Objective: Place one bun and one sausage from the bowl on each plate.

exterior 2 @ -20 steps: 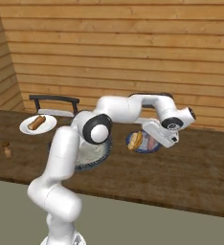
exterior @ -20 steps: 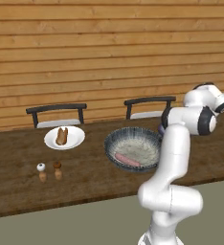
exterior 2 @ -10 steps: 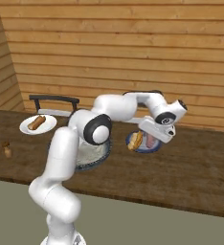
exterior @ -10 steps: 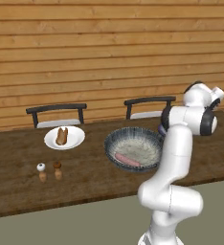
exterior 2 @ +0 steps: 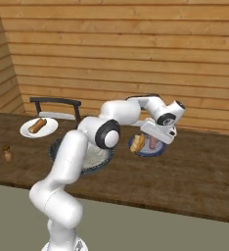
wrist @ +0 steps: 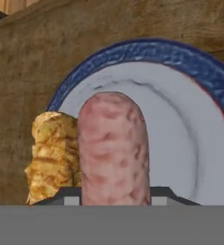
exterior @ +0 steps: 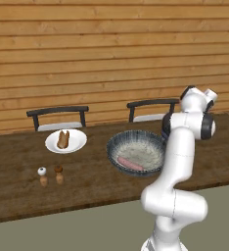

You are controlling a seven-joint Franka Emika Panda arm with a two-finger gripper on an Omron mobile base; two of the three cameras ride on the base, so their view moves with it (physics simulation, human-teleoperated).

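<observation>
Gripper (wrist: 115,194): fingers clamped on pink mottled sausage (wrist: 113,148); tips mostly hidden.
Blue-rimmed plate (wrist: 195,139): golden bun (wrist: 51,158) half behind sausage.

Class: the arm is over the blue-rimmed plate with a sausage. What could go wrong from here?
1. The sausage, held between the fingers beside the bun, could knock the bun as it is set down.
2. Released while tilted, it may roll toward the blue-rimmed plate edge.
3. One sausage remains in the bowl.

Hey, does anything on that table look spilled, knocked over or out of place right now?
Nothing stands out. The white plate holds a bun, one sausage lies in the bowl, and the blue-grey plate sits flat with its bun on it.
</observation>
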